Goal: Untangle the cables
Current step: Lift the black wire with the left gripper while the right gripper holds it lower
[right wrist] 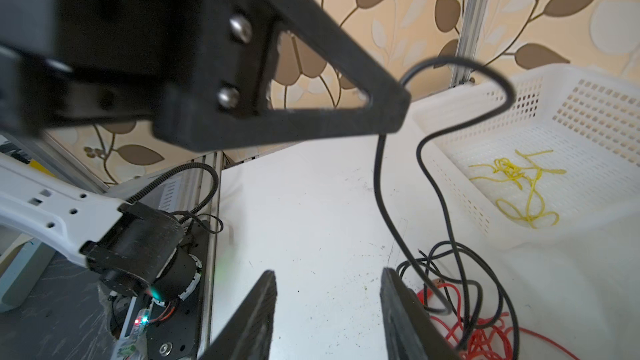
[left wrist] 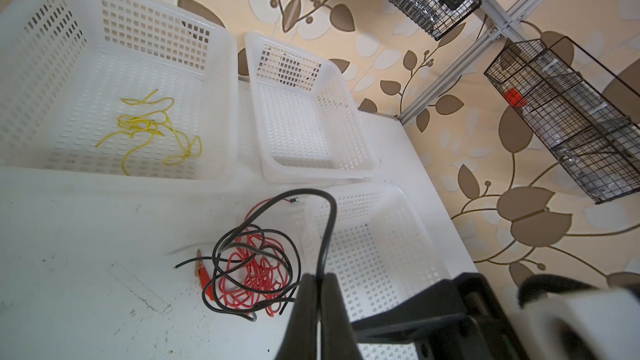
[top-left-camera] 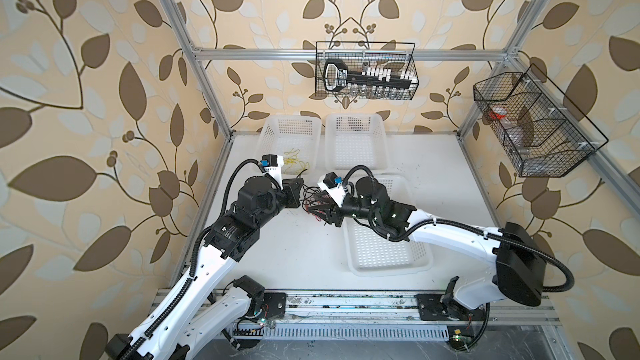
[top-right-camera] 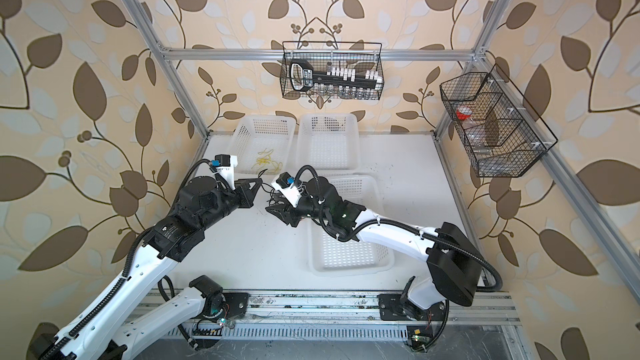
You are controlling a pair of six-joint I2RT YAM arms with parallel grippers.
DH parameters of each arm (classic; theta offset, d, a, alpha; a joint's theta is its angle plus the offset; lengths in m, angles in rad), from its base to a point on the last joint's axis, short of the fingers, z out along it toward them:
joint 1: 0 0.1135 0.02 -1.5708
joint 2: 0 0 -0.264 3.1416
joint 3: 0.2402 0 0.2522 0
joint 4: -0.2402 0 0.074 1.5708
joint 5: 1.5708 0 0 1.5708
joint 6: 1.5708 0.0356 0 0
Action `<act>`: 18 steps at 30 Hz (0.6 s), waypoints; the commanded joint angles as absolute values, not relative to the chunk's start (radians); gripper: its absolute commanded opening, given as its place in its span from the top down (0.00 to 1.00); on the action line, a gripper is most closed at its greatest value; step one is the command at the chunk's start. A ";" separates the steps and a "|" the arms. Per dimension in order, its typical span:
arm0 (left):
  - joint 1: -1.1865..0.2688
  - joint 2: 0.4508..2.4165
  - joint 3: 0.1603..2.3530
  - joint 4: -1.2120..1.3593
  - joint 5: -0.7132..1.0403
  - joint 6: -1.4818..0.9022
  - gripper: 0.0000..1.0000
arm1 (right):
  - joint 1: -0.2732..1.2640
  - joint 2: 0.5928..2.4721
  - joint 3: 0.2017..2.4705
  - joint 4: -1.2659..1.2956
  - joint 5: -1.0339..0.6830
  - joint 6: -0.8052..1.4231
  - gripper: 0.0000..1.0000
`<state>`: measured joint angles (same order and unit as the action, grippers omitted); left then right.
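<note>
Pinched tight in the left gripper (left wrist: 318, 280), the black cable (left wrist: 334, 211) is held up; the red cable (left wrist: 256, 271) tangle is seen below, just beside the half-open, empty right gripper (right wrist: 328, 273).

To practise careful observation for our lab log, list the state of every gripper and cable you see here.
Left gripper: jaws shut on black cable.
Right gripper: jaws open, empty.
Black cable: one loop lifted, rest tangled with red cable.
Red cable: on table, tangled.
Yellow cable: apart, in a white basket.
</note>
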<state>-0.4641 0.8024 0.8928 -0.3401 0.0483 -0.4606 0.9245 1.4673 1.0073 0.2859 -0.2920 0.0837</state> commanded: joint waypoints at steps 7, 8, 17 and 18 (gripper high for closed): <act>-0.463 0.796 0.893 -0.249 0.153 -0.388 1.00 | 0.916 1.462 0.991 0.232 -0.131 0.040 0.41; -0.463 0.797 0.891 -0.237 0.171 -0.392 1.00 | 0.913 1.470 0.993 0.235 -0.124 0.045 0.41; -0.463 0.812 0.883 -0.145 0.327 -0.451 1.00 | 0.888 1.560 1.054 0.250 0.037 0.095 0.40; -0.463 0.811 0.881 -0.143 0.332 -0.456 1.00 | 0.880 1.566 1.054 0.257 0.048 0.105 0.40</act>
